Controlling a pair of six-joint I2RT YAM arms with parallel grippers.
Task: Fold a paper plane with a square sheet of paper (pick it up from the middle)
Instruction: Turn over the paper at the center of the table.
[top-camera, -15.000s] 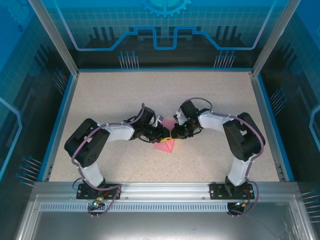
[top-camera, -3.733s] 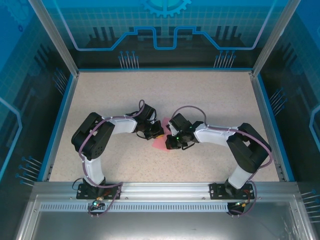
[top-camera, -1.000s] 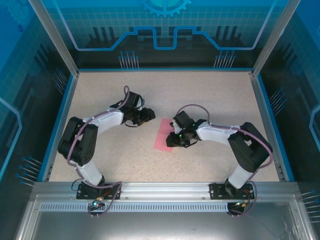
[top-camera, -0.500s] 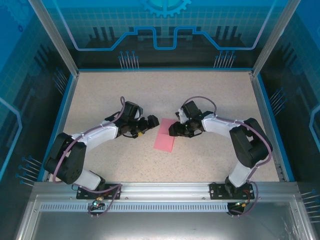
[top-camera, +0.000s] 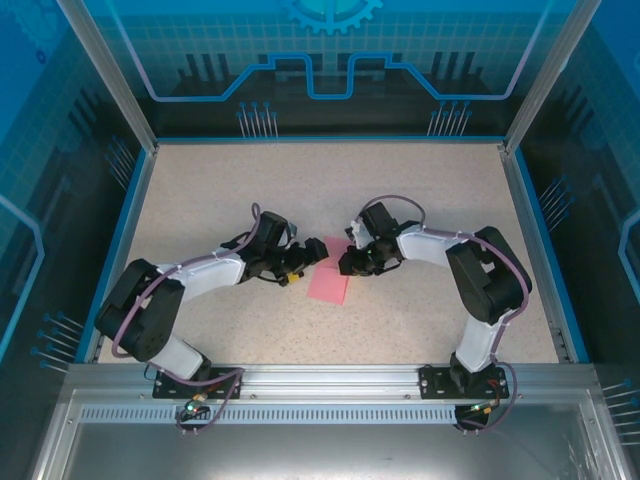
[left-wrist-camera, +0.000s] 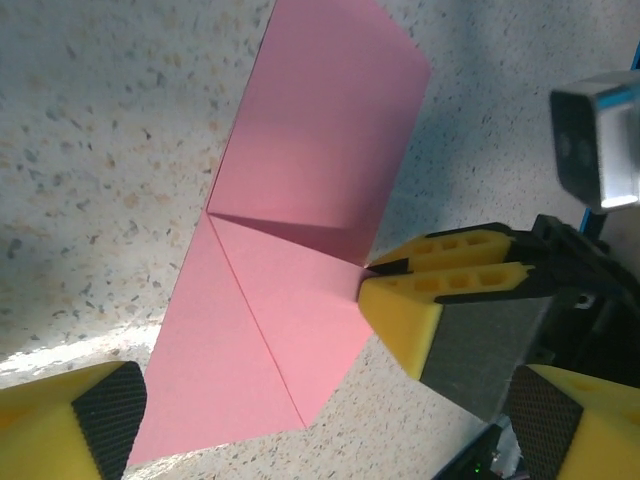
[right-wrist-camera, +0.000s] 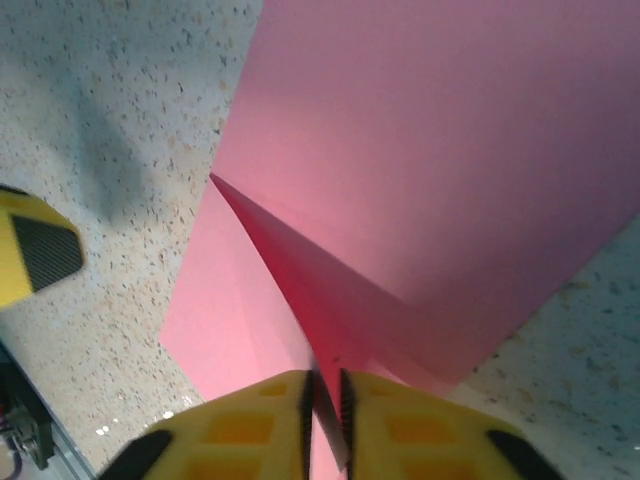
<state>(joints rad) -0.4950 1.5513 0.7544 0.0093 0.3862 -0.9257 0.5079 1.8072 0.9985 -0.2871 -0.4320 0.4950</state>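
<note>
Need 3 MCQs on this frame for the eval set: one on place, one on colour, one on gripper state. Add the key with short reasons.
1. Where does the sheet of paper lie?
A. on the table, between the two grippers
B. in the far left corner
C. on the metal rail by the arm bases

2. What colour is the sheet?
A. blue
B. pink
C. white

3. How does the right gripper stand?
A. wide open above the sheet
B. shut on bare table, away from the sheet
C. shut on the sheet's edge

Key:
1 A: the top view shows it mid-table, with the left gripper on one side and the right on the other.
2 B: it is pink in all three views.
3 C: the right wrist view shows its fingers pinched on a paper edge.
</note>
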